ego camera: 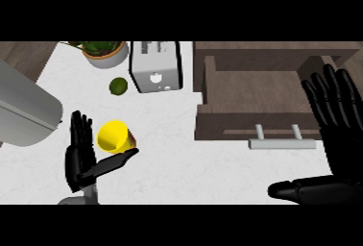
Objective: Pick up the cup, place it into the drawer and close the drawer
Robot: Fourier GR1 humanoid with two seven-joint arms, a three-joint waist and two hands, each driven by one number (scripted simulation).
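The cup (113, 136) is yellow and stands upright on the white counter (184, 166), at the left of the view, with its open mouth facing up. It is outside the drawer (241, 122) and well apart from it.

The left hand (80, 156) stands just beside the cup on its left. The fingers are straight and point toward the far edge, and the thumb (117, 161) stretches out to the right beneath the cup. The hand is released, not closed round the cup. Whether the thumb touches the cup cannot be told.

A strip of bare counter separates the cup from the drawer's front panel. The drawer is brown wood and is pulled out; its interior is exposed. A pale bar handle (281, 142) projects from the front panel toward the near edge.

The right hand (337, 122) shows at the right edge with its fingers straight and spread, holding nothing. In this view its fingers overlap the drawer's right wall.

Beyond the cup lie a green fruit (118, 86), a toaster (156, 67) just to its right and a potted plant (106, 54). The toaster stands close to the drawer's left wall. A large grey object (21, 113) occupies the left edge, near the left hand.
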